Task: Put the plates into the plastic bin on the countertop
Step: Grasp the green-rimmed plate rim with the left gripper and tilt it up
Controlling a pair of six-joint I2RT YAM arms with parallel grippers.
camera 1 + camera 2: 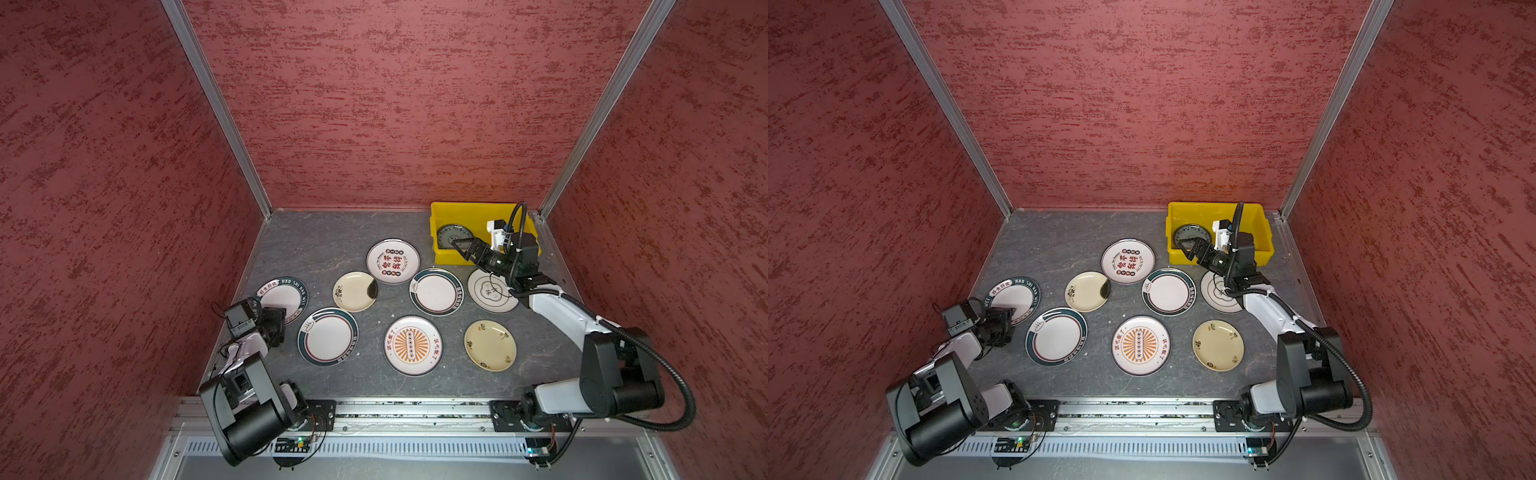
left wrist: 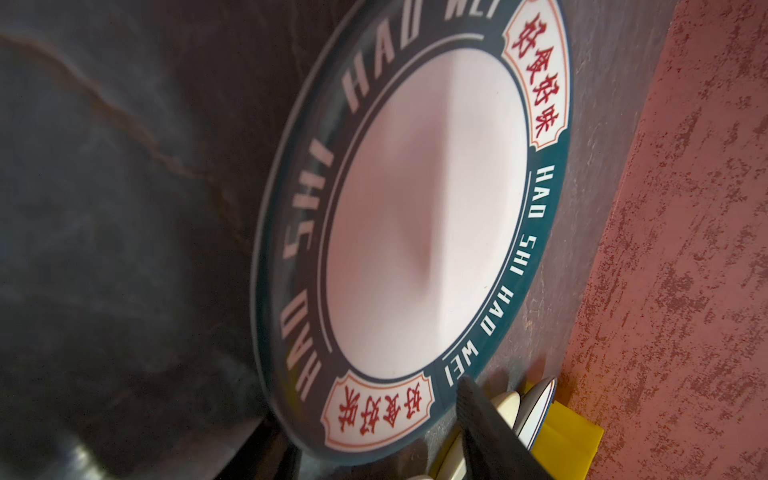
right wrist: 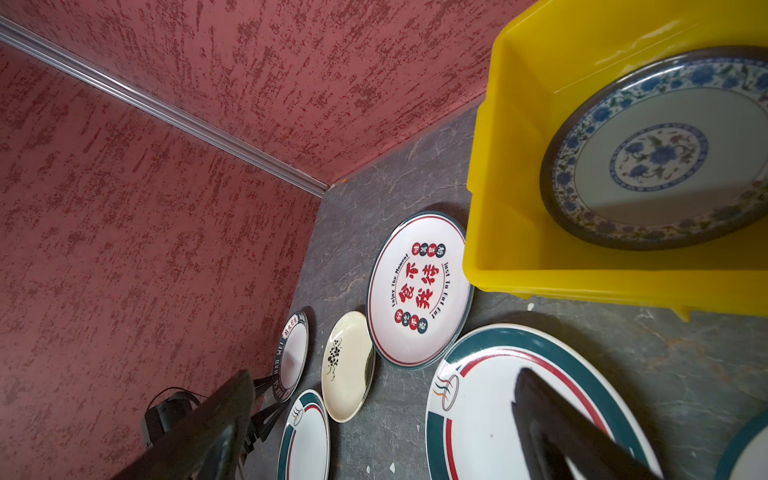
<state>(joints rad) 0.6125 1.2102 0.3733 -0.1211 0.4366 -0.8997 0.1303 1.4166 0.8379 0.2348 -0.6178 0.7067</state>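
L gripper (image 1: 282, 318) astride near rim of HAO SHI plate (image 1: 282, 297), flat on countertop (image 1: 324, 237); can't tell if it's clamped. Shallow bite, so plate may skid or drop on lift. R gripper (image 1: 463, 245) gapes empty by yellow bin (image 1: 457, 210), blue plate (image 1: 449, 233) inside, just ahead of its tips.

Light dim and even, pink cast from the walls (image 1: 104, 166). Both top views sharp, edges bowed. Left wrist view: green-rimmed plate (image 2: 424, 216) softly blurred, shadowed centre. Right gripper's fingers (image 3: 561, 436) out of focus.
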